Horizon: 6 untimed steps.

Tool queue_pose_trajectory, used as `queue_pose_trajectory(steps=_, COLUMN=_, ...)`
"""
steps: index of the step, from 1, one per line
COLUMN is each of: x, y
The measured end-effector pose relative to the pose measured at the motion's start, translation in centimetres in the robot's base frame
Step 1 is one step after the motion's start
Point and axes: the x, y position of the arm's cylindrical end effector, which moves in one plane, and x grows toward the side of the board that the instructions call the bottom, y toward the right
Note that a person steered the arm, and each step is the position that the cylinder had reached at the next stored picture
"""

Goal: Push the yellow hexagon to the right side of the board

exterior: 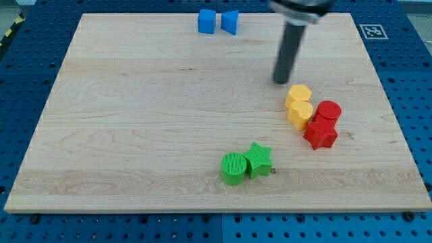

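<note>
The yellow hexagon (298, 94) lies right of the board's middle. A second yellow block (301, 113), of rounded shape, touches its lower side. My tip (281, 81) rests on the board just up and to the left of the yellow hexagon, a small gap apart from it. The dark rod rises from the tip toward the view's top.
A red cylinder (329, 111) and a red star (320, 133) sit just right of the yellow blocks. A green cylinder (234, 168) and a green star (258, 160) lie near the view's bottom. Two blue blocks (207, 21) (230, 21) sit at the top edge. The wooden board (135, 115) lies on a blue perforated table.
</note>
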Motion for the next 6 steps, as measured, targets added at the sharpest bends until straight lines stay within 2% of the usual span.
queue_pose_trajectory(steps=1, x=1.5, y=-3.1)
queue_pose_trajectory(steps=2, x=5.0, y=-3.1)
queue_pose_trajectory(steps=3, x=5.2, y=-3.0)
queue_pose_trajectory(steps=6, x=5.2, y=5.0)
